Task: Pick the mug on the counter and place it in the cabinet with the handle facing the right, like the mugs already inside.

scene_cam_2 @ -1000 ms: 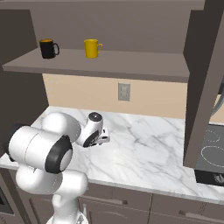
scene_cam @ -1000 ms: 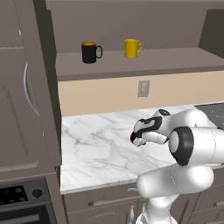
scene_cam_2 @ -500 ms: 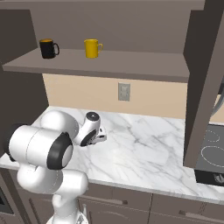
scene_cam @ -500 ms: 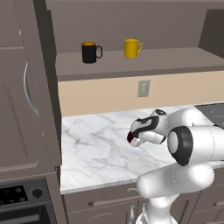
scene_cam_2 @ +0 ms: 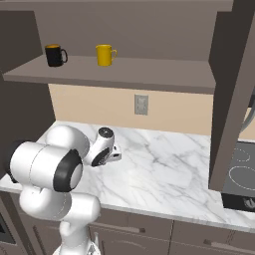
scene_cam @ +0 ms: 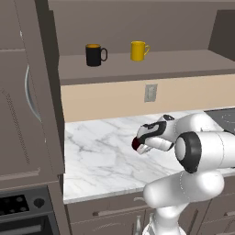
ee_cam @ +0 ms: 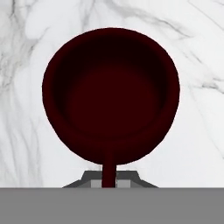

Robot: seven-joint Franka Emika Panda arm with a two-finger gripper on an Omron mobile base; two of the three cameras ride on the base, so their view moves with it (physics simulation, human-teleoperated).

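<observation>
- The gripper (ee_cam: 109,183) is pinching the handle (ee_cam: 108,171) of the mug (ee_cam: 111,94), its jaws pressed together on the thin maroon loop
- The mug is sitting on the surface (scene_cam: 101,156), well below the cabinet (scene_cam: 137,69) shelf where the black mug (scene_cam: 94,55) and yellow mug (scene_cam: 137,50) are standing
- The grasping step is wrapping up; next it is calling for lifting the mug to that shelf, handle turned right
</observation>
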